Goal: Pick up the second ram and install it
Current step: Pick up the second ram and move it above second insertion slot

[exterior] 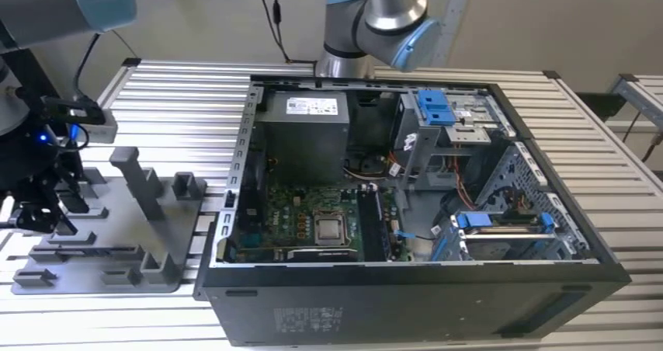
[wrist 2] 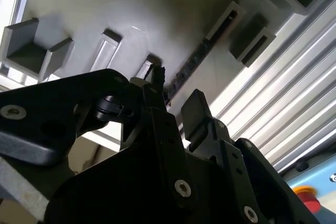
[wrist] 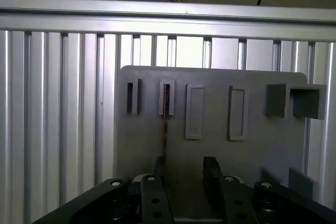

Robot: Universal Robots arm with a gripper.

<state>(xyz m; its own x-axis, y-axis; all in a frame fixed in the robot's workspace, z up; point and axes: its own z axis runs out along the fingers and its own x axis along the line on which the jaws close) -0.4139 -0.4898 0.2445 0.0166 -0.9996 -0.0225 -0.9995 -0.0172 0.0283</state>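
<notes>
Over the grey fixture plate (wrist: 262, 140), gripper (wrist: 184, 174) spread, ram (wrist: 165, 121) edge-up in slot

claw (wrist 2: 177, 94): spread apart (nothing between) | second ram (wrist 2: 198, 56): seemingly slotted in grey fixture plate (wrist 2: 157, 19), near claw

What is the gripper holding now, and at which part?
Nothing is held. The gripper is open over the grey plate; the memory stick stands on edge in its slot, not clamped.
</notes>
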